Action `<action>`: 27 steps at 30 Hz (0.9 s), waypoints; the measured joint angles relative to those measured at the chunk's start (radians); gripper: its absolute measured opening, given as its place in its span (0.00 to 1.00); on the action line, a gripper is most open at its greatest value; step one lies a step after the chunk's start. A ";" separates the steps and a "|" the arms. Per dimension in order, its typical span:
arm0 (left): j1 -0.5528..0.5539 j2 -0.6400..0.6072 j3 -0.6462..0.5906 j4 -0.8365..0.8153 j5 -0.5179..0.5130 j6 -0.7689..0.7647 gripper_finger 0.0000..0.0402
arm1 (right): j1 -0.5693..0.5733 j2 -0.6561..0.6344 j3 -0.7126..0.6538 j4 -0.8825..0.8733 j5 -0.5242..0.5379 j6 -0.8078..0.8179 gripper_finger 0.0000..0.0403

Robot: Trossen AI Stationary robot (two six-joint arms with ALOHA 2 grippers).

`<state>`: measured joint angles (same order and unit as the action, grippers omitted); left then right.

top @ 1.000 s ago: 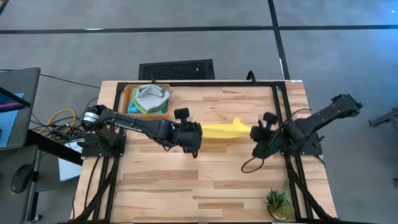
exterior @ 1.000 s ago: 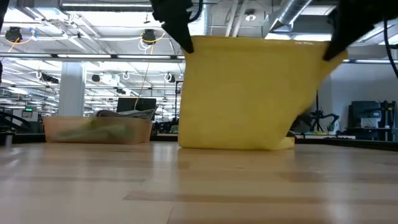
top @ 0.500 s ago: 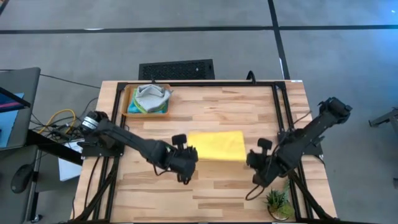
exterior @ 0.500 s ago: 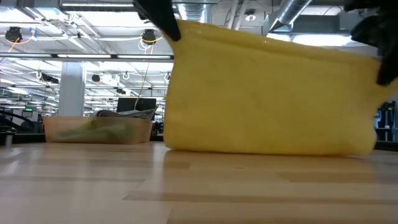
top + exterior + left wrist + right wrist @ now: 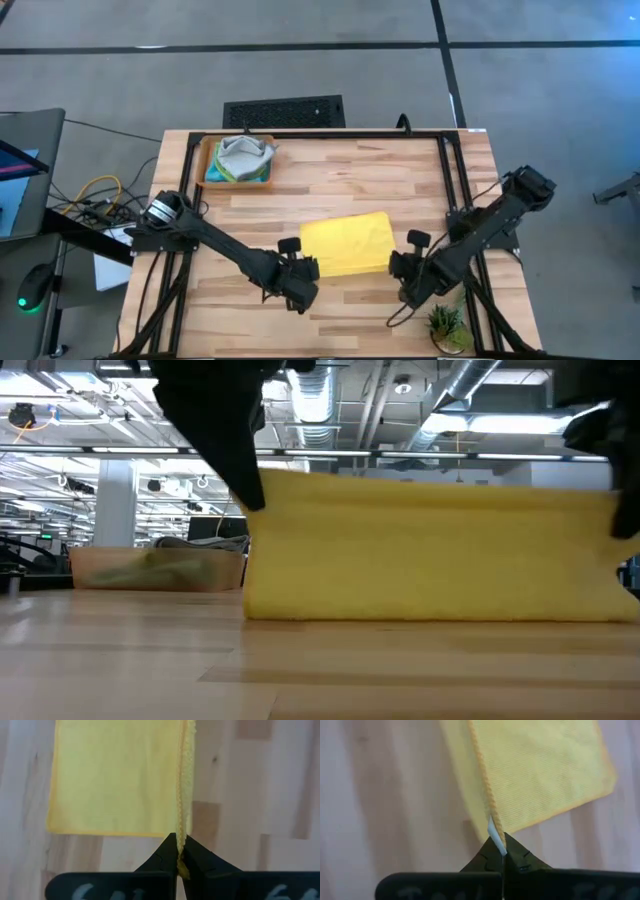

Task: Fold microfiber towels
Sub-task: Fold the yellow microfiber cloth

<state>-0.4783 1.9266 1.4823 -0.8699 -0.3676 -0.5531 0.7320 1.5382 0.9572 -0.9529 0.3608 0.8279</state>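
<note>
The yellow towel (image 5: pixel 345 243) lies spread on the table's middle, its far part flat on the wood and its near edge raised. In the low view it stands as a yellow sheet (image 5: pixel 430 550) with its lower edge on the table. My left gripper (image 5: pixel 310 270) is shut on its near left corner and my right gripper (image 5: pixel 398 265) on its near right corner. The grey, green and turquoise towels lie piled in a tray (image 5: pixel 212 150) at the far left. The orange towel is out of view. My left gripper pinches the towel's hemmed near left corner (image 5: pixel 180 849) between its two fingers, coming from above and the near side. That corner is lifted while the far part lies flat on the table. My right gripper pinches the near right corner by its white label (image 5: pixel 492 831) between its two fingers, from above and the near side. The edge between the two grippers (image 5: pixel 430 482) runs nearly straight above the table.
The tray of towels also shows at the left in the low view (image 5: pixel 160 567). A small potted plant (image 5: pixel 447 325) stands at the near right corner, close to my right arm. Black frame rails (image 5: pixel 450 170) run along the table's sides.
Both grippers have gone toward the table's near edge and down, still shut on the towel's corners. The towel, which hung as a narrow sheet between them, has been laid out over the table: its far edge stayed put and its near edge was drawn nearer and lower.
</note>
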 joint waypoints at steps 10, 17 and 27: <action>0.089 0.006 0.000 -0.110 -0.058 -0.060 0.00 | -0.164 0.016 0.000 -0.046 0.089 -0.149 0.02; 0.172 0.007 0.000 -0.118 -0.041 -0.024 0.00 | -0.264 0.036 -0.018 -0.041 0.105 -0.296 0.02; 0.244 0.006 0.000 -0.111 -0.026 0.015 0.00 | -0.363 0.036 -0.045 -0.030 0.109 -0.339 0.05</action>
<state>-0.2346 1.9329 1.4826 -0.9812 -0.3933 -0.5377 0.3687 1.5745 0.9123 -0.9829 0.4694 0.4887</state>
